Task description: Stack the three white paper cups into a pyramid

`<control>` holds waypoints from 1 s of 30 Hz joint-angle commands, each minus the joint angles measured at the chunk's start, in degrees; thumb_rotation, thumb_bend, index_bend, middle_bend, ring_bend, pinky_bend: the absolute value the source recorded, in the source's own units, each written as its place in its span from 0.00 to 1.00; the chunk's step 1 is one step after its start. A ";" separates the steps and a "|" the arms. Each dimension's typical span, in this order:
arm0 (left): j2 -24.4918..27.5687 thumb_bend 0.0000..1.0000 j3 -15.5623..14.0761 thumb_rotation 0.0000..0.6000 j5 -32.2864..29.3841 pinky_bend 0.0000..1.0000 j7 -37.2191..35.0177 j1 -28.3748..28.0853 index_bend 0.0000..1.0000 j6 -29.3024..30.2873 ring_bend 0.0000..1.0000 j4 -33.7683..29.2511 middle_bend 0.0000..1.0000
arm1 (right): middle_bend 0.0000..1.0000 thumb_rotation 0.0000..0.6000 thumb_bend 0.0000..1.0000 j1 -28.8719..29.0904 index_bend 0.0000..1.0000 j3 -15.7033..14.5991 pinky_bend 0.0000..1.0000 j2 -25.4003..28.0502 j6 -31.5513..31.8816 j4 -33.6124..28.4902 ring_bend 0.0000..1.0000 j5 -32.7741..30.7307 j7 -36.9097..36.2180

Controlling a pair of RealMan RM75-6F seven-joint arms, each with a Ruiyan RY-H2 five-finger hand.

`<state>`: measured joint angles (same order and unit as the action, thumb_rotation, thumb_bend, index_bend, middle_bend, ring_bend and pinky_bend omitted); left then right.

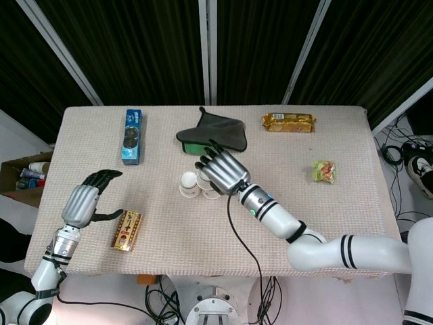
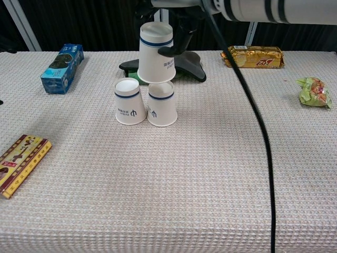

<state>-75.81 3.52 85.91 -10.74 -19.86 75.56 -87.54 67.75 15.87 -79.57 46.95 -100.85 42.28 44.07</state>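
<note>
Two white paper cups stand upside down side by side, the left cup (image 2: 130, 103) (image 1: 187, 184) and the right cup (image 2: 162, 106). My right hand (image 1: 220, 172) (image 2: 176, 23) holds the third cup (image 2: 156, 52) upside down just above them, its rim level with their tops and more over the right cup. I cannot tell whether it touches them. In the head view the hand hides most of the held cup. My left hand (image 1: 84, 203) hovers near the table's left front edge, fingers apart, holding nothing.
On the table (image 2: 184, 184) lie a blue box (image 2: 63, 61) at far left, a dark cloth over something green (image 2: 181, 64) right behind the cups, a gold packet (image 2: 253, 56), a green wrapper (image 2: 314, 92) and a brown box (image 2: 21, 163). A black cable (image 2: 258, 132) hangs from my right arm.
</note>
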 commanded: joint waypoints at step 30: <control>-0.79 0.14 -0.48 1.00 0.21 0.18 -1.76 0.99 0.17 0.15 0.13 2.22 0.17 | 0.28 1.00 0.40 10.99 0.30 -4.17 0.05 -6.80 1.49 8.29 0.10 -11.12 -0.39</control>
<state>-76.60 3.04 86.12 -12.49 -18.87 75.72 -85.31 78.69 11.76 -86.33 48.45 -92.62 31.22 43.73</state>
